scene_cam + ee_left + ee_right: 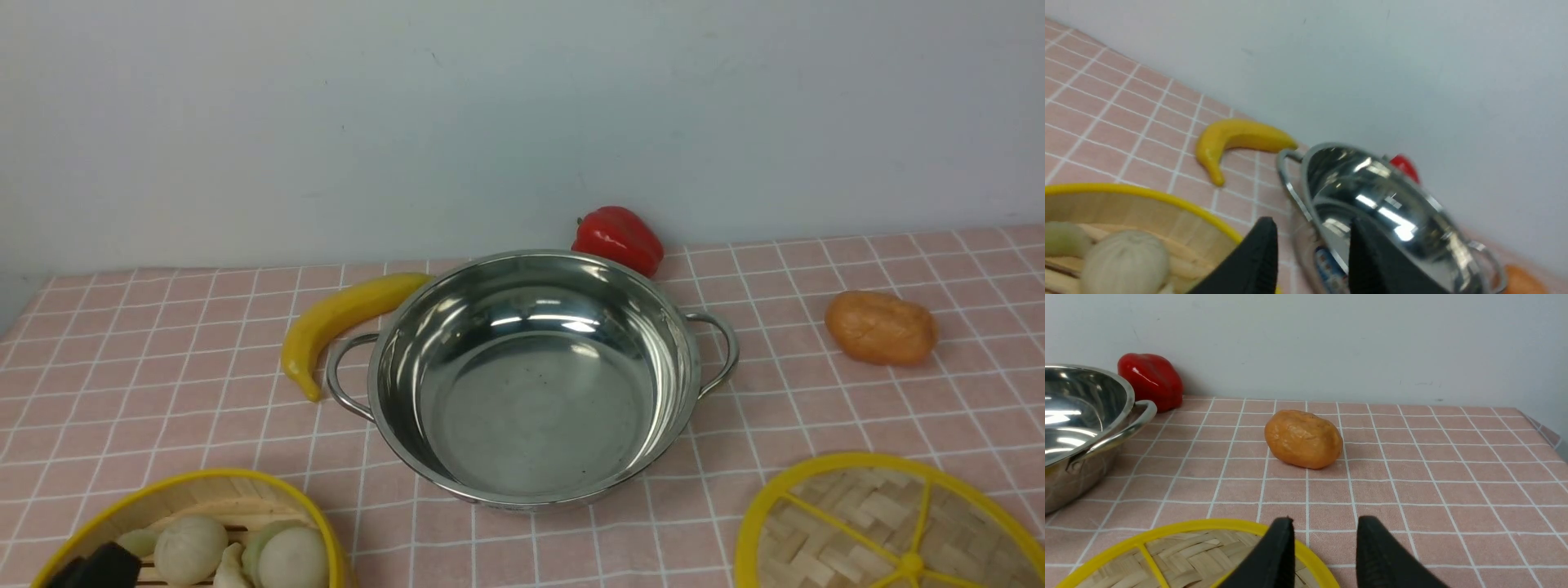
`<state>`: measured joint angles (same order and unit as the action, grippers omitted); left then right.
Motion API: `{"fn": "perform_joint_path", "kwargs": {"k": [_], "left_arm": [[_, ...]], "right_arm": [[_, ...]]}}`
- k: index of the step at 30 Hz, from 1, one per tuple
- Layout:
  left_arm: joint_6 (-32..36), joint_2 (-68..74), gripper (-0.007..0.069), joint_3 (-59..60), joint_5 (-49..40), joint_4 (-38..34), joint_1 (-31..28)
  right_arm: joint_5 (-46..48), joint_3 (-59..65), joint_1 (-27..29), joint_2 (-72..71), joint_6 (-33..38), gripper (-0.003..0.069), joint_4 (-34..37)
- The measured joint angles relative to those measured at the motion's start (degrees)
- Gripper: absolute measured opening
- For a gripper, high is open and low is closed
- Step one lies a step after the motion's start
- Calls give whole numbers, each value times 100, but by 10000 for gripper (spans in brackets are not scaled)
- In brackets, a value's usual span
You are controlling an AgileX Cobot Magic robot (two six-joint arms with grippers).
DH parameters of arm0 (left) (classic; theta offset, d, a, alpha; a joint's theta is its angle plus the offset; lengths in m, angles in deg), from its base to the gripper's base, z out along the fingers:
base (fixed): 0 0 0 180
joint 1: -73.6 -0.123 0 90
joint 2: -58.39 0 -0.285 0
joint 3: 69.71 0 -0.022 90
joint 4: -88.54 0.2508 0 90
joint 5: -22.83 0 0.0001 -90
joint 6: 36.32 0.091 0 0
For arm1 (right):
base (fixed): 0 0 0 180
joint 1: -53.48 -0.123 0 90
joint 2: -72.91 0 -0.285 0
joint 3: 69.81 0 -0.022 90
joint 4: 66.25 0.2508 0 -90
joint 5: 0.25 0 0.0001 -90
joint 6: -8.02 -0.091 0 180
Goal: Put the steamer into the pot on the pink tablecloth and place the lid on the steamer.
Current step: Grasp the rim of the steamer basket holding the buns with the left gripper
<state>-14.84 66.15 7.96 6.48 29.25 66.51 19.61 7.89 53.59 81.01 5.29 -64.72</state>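
Steamer (1147, 218) at left hand (1312, 224), lid (1188, 555) at right hand (1327, 522), both agape, empty; pot (392, 359) sticker (1325, 259) unreadable.

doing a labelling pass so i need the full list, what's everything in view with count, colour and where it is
pot: 1, shiny steel, centre of the cloth, empty
steamer: 1, bamboo with yellow rim, near left, cut off by the frame
buns: several, pale, inside the steamer
lid: 1, woven bamboo with yellow rim and spokes, near right, flat on the cloth
banana: 1, yellow, left of the pot beside its handle
pepper: 1, red, behind the pot near the wall
orange lump: 1, orange-brown, right of the pot
tablecloth: 1, pink with white grid, under everything
wall: 1, pale grey, behind
left gripper: 1, black, open, by the steamer
right gripper: 1, black, open, by the lid's edge
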Motion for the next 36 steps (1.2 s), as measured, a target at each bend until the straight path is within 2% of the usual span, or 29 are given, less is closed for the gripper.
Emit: {"fn": "perform_joint_path", "kwargs": {"k": [3,8,9,10,11,12,14,19,20,21,26,27,32,36], "left_arm": [[68,0,243,0,59,-645,0],[462,2,243,-292,-582,-704,0],[735,104,243,-705,-1139,-440,0],[735,104,243,-705,-1212,-440,0],[879,289,243,-1103,-1872,-79,0],[907,348,243,-1201,-1956,-2,0],[1029,798,243,-1715,-2881,442,0],[962,2059,243,-2747,-4654,1673,0],[952,2112,243,-2789,-4722,1737,0],[956,2467,243,-3075,-5081,2268,0],[992,3498,247,-3658,-5273,4241,0],[930,3618,252,-3671,-5279,4412,0],[506,4306,299,-3678,-5339,4903,0],[715,4768,344,-3678,-5353,4690,0]], "right_arm": [[0,0,0,0,0,240,0],[4,0,0,0,0,240,0],[4,0,0,0,0,240,0],[4,0,0,0,0,240,0],[4,0,0,0,0,240,0],[4,0,0,0,0,240,0],[4,0,0,0,0,240,0],[4,0,0,0,0,240,0],[4,0,0,0,0,240,0],[4,0,0,0,0,240,0],[4,0,0,0,0,240,0],[4,0,0,0,0,240,0],[4,0,0,0,0,240,0],[4,0,0,0,0,240,0]]}}
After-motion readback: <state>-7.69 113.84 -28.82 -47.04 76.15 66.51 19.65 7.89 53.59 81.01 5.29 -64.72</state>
